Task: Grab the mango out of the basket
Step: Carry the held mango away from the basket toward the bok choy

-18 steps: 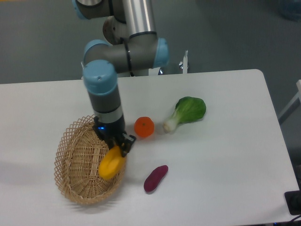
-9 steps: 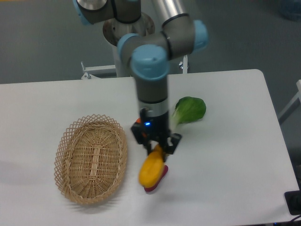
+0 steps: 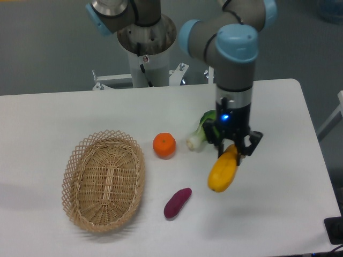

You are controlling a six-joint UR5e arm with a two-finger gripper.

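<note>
Hand [image 3: 234, 150] grips mango [image 3: 223, 171]; basket [image 3: 103, 180] well apart left.

A white tabletop [image 3: 80, 115] with rounded corners carried three loose items. A round orange [image 3: 164, 145] sat slightly left of the tabletop's centre. A purple sweet potato [image 3: 177, 202] lay at 5 o'clock from the orange, well apart from it, with its long axis running from 7 o'clock to 1 o'clock. A green leafy vegetable with a pale stem [image 3: 197, 139] lay at 3 o'clock from the orange, stem end nearest the orange and not touching it; its leafy end was partly hidden. Grey floor [image 3: 48, 48] extended beyond the tabletop's far edge. A dark object [image 3: 335, 229] at the lower right corner could not be identified.
</note>
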